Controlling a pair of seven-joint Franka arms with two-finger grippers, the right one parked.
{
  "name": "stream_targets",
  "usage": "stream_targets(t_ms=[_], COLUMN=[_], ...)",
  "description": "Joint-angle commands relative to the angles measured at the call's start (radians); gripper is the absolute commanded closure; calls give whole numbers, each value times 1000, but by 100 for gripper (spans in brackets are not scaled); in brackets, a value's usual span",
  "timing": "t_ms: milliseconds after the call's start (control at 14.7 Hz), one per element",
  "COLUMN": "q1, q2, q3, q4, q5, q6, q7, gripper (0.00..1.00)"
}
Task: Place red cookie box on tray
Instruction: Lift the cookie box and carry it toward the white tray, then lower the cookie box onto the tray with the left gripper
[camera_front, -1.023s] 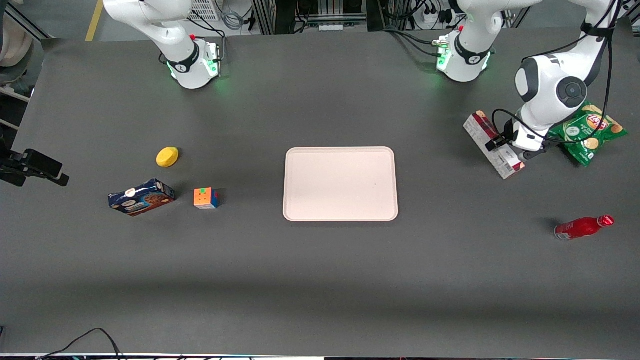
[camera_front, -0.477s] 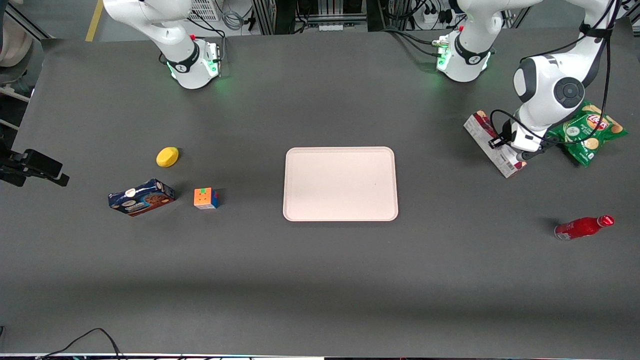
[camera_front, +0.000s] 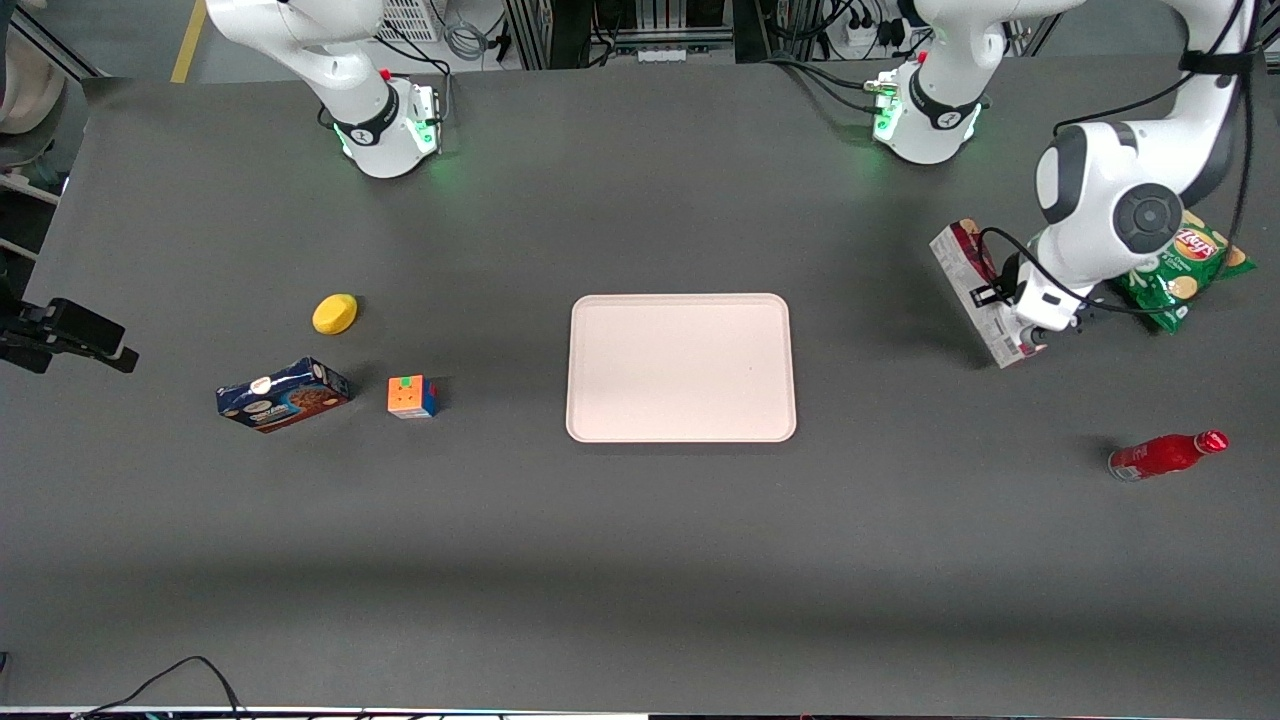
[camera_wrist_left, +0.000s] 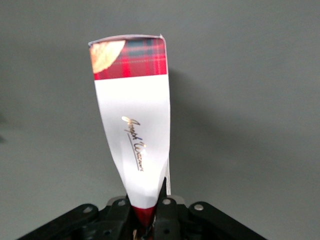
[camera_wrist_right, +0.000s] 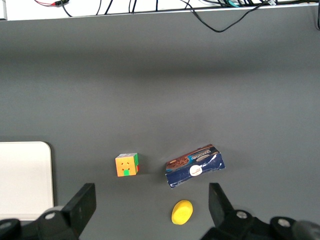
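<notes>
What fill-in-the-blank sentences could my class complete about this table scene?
1. The gripper is shut on the red ____ box.
2. The tray holds ____ objects.
3. The red bottle lies on its ____.
4. The cube sits between the tray and the ____ box.

Missing words: cookie; no; side; blue

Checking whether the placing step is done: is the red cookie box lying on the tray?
No: the red cookie box is in the gripper toward the working arm's end of the table, apart from the bare tray.
</notes>
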Motion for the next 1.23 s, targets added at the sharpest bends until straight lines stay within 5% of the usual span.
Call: stream_targets(t_ms=[0, 409, 818, 1159], q1=[-27, -96, -154, -194], q2=[11, 152, 286, 344], q3=[-92, -250, -403, -425], q4=[243, 514, 486, 341], q5=[-4, -7, 5, 92], q6=[-193, -188, 5, 241], q7=[28, 4, -235, -318], gripper=[100, 100, 100, 100])
